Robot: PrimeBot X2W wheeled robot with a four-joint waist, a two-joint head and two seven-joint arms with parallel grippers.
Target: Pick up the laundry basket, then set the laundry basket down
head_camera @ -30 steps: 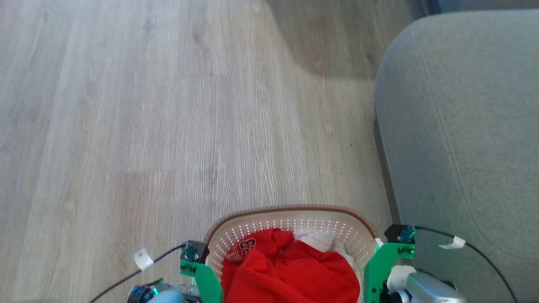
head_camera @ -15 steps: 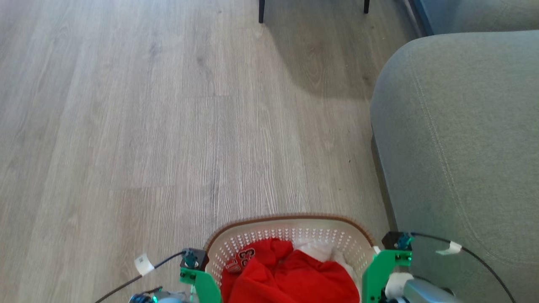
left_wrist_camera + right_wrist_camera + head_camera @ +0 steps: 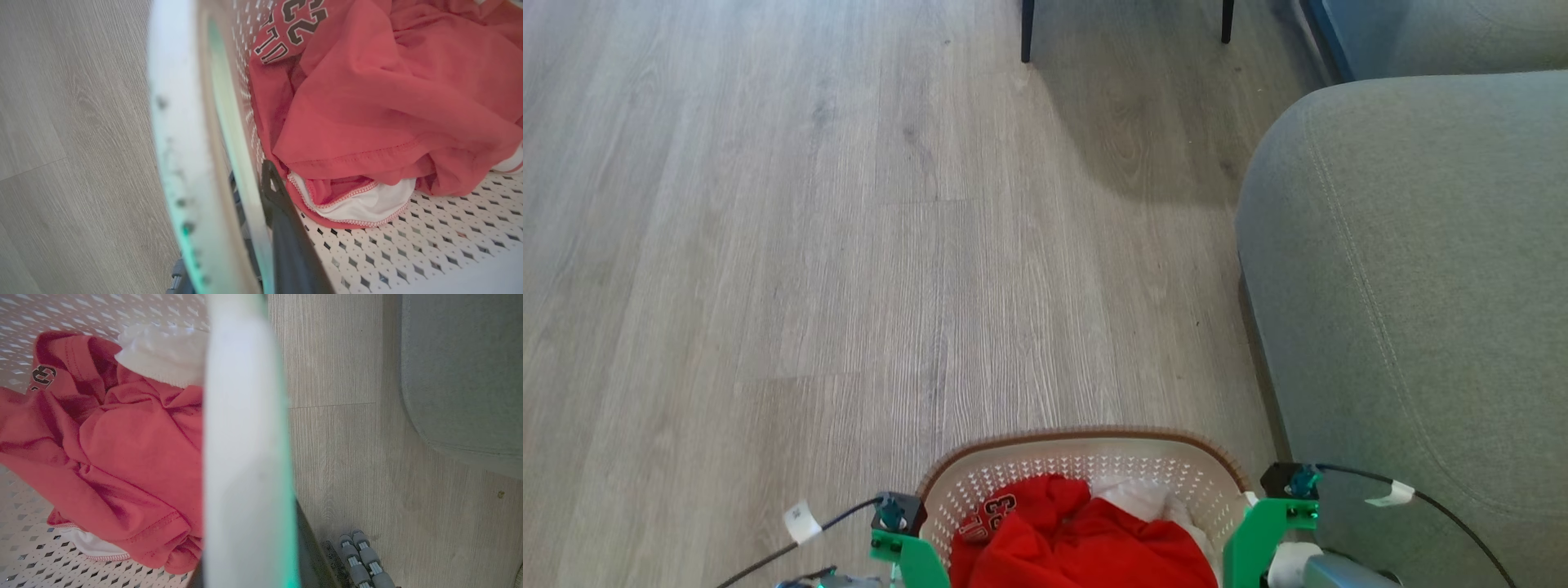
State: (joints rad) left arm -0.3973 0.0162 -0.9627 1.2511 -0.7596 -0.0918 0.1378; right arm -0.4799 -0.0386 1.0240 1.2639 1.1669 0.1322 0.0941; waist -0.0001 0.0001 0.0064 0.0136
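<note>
Left pincer (image 3: 253, 183): closed across the left white handle (image 3: 175, 122), one finger inside the wall.
Right pincer (image 3: 249, 547): clamped across the right handle (image 3: 245, 437).
Floor (image 3: 849, 245): pale wood planks.
Sofa (image 3: 1421, 286): grey, beside the right arm.
Laundry basket (image 3: 1086, 437): between both arms, at head view's bottom edge.
Jersey (image 3: 1086, 547): red, numbered, lying over white cloth (image 3: 1135, 494) inside.

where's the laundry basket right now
In the head view the laundry basket is at the bottom centre, close to the robot, with the grey sofa to its right and wood floor ahead.
</note>
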